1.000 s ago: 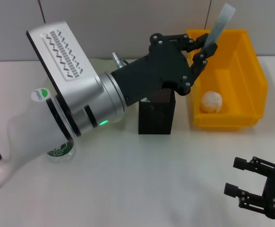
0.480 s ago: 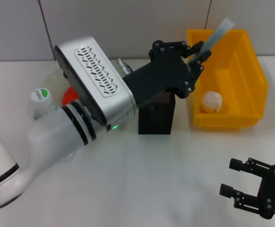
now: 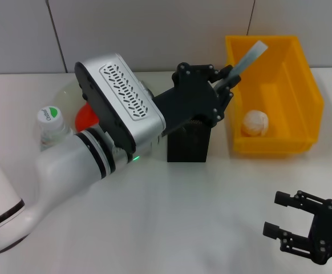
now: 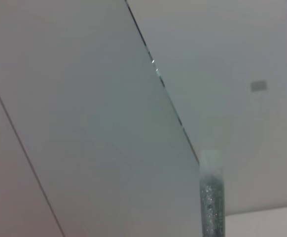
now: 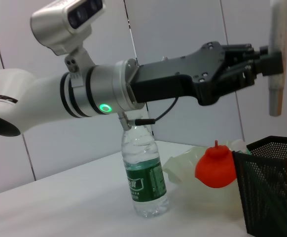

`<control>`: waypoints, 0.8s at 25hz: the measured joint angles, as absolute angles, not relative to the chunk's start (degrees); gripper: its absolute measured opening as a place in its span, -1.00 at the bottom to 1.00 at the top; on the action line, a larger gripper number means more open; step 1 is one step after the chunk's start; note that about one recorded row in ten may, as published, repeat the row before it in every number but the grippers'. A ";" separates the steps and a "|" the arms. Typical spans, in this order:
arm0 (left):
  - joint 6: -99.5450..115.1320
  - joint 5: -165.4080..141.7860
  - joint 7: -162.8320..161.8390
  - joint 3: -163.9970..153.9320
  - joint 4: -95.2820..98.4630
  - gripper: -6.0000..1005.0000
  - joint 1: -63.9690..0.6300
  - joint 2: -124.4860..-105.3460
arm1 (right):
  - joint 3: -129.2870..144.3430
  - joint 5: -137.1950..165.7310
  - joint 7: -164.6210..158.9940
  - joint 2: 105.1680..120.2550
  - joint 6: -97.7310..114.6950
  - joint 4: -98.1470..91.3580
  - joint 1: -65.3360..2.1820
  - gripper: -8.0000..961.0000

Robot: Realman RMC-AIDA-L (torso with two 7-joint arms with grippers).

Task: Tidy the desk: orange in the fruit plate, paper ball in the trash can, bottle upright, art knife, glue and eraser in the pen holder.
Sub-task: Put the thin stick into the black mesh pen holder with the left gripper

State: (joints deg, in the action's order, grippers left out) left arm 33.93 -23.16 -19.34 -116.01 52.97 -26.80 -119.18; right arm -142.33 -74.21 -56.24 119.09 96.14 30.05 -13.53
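The left arm reaches across the white counter (image 3: 171,217), and its black left gripper (image 3: 227,85) hangs above the black mesh pen holder (image 3: 190,141), its jaws pinching a pale, translucent glue tube (image 3: 249,59) flecked with glitter. In the head view the tube tilts up and away from the jaws, its free end leaning over the far left part of the yellow plastic bin (image 3: 308,97) that serves as the trash can. The right wrist view shows the same tube (image 5: 276,59) hanging nearly upright above the mesh holder (image 5: 274,185), apart from its rim. From the left wrist view only the glittery end of the tube (image 4: 211,197) shows against the grey wall.

A crumpled white paper ball (image 3: 255,123) lies inside the yellow bin. Left of the pen holder, largely hidden behind the arm, an orange-red fruit (image 3: 86,116) sits in a clear plastic fruit plate (image 5: 188,168), and a clear water bottle with a green label (image 5: 144,173) stands upright just beside it, its white cap (image 3: 50,116) showing in the head view.

The black right gripper (image 3: 294,220) hovers low over the near right part of the counter, well apart from everything, jaws spread and holding nothing
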 joint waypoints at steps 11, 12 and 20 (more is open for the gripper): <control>27.69 -23.02 -19.49 -115.92 52.57 -0.70 -27.81 -119.18 | -142.32 -74.37 -56.24 119.09 96.73 30.05 -13.50 0.55; 27.13 -23.02 -19.58 -115.90 52.42 -0.70 -27.98 -119.18 | -142.34 -74.38 -56.25 119.09 96.77 30.06 -13.48 0.55; 25.54 -23.01 -20.02 -115.60 52.08 -0.71 -28.27 -119.18 | -142.62 -74.44 -56.24 119.09 97.48 30.06 -13.45 0.55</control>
